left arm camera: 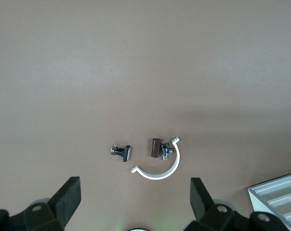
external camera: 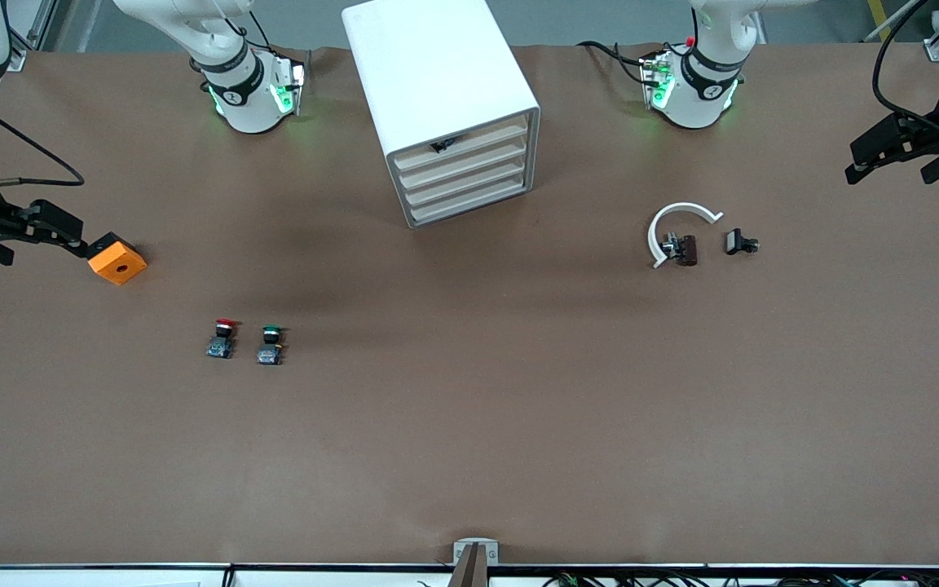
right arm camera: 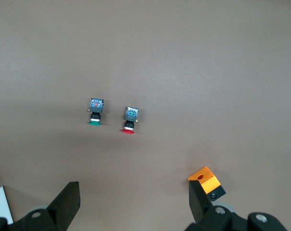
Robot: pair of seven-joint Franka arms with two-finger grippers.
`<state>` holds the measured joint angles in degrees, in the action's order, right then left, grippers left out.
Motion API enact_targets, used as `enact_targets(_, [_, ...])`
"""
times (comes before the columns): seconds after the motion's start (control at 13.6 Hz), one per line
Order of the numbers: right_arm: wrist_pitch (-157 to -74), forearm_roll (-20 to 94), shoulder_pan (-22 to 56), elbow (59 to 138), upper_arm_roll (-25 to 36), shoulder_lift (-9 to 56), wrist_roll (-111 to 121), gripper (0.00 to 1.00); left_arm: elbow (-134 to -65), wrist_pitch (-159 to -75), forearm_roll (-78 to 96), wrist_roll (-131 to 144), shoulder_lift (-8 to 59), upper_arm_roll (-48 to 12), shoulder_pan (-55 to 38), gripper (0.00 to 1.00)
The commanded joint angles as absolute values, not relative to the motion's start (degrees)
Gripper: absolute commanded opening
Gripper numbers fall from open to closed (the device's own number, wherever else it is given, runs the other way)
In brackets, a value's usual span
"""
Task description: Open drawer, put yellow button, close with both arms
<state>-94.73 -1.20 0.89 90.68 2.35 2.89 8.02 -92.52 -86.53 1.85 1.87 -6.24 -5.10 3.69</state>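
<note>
The white cabinet (external camera: 437, 65) stands mid-table near the arms' bases. Its uppermost drawer (external camera: 469, 140) looks shut, and a small dark thing shows at its front. The yellow button is out of view. My left gripper (external camera: 889, 174) hangs open and holds nothing, over the left arm's end of the table; the left wrist view (left arm camera: 134, 197) shows a white clip, a brown part and a black part on the table below its fingers. My right gripper (external camera: 41, 249) is open and holds nothing, over the right arm's end. In the right wrist view (right arm camera: 134, 202), one of its fingers stands beside an orange block (right arm camera: 205, 179).
A red-capped button (external camera: 222, 337) and a green-capped button (external camera: 270, 344) lie side by side, nearer the front camera than the orange block (external camera: 116, 258). Toward the left arm's end lie a white C-shaped clip (external camera: 677, 214), a brown part (external camera: 685, 249) and a black part (external camera: 738, 241).
</note>
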Motion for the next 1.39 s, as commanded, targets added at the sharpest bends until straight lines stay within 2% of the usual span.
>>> enact_targets(0.0, [-94.3,-1.2,0.4,90.8,1.8,2.2,7.1,1.00,-91.6,-86.4,2.5,0.4,-5.9,-5.3,4.1,1.00])
enact_targets(1.32, [-93.3,-1.0,1.4,90.7,1.6,0.3,7.1,1.00,-91.6,-85.5,1.7,0.8,-5.8,-5.1,4.2,1.00])
